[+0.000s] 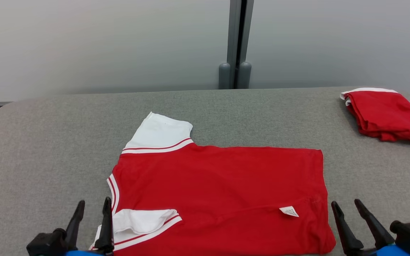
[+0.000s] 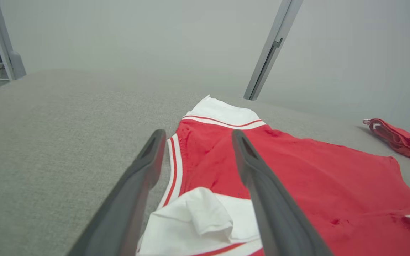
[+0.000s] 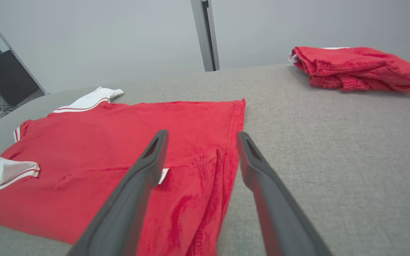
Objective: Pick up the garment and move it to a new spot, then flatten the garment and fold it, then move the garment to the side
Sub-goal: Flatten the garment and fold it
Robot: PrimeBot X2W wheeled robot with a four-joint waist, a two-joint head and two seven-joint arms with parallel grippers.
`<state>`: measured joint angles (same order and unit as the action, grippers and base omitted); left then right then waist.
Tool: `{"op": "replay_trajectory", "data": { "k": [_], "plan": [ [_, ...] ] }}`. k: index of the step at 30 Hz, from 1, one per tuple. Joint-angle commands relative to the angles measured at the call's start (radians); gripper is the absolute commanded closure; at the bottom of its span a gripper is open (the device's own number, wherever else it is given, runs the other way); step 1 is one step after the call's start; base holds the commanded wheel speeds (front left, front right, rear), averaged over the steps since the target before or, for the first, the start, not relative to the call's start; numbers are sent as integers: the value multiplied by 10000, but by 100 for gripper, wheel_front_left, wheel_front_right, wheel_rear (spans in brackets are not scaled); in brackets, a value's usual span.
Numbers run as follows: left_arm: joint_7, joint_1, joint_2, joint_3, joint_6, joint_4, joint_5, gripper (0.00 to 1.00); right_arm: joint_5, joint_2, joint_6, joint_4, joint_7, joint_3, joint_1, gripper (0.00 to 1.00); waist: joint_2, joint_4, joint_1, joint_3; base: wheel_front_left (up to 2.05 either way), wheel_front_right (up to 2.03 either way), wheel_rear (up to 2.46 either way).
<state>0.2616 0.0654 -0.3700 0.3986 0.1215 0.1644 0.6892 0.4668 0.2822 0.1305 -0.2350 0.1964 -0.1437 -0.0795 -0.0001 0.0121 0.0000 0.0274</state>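
A red T-shirt with white sleeves lies spread flat on the grey table, collar to the left and hem to the right; its near sleeve is folded inward and a white label shows near the hem. My left gripper is open at the lower left, just beside the collar edge, empty. In the left wrist view the fingers straddle the collar trim of the shirt. My right gripper is open at the lower right, just off the hem corner, holding nothing. The right wrist view looks along the hem.
A second red garment, folded, sits at the table's far right corner, also seen as a folded pile. Grey table surface stretches bare to the left. A grey wall with a vertical post stands behind the table.
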Motion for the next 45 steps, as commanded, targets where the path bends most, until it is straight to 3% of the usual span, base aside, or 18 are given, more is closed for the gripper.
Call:
{"op": "replay_trajectory", "data": {
  "k": [1,10,18,25,45],
  "plan": [
    [33,-166,131,-253,18,-184,-326,0,-187,-92,5,164,134,94,227,0,1,-61,0,-35,0,0,0],
    [39,-413,1225,-1951,-575,-801,-2262,0,-1263,-837,4,791,632,537,747,0,1,-293,0,-188,0,0,0],
    [40,-555,1636,-2722,-993,-302,-3888,0,-2054,-1570,4,842,691,1146,696,0,1,-375,0,-291,0,0,0],
    [39,-368,1935,-3359,-1374,380,-4577,0,-2376,-1912,5,654,695,1388,352,0,1,-410,0,-357,0,0,0],
    [41,-403,2369,-3842,-1860,901,-5340,0,-2774,-2064,4,191,696,1605,140,0,1,-387,0,-482,0,0,0]
  ]
}}
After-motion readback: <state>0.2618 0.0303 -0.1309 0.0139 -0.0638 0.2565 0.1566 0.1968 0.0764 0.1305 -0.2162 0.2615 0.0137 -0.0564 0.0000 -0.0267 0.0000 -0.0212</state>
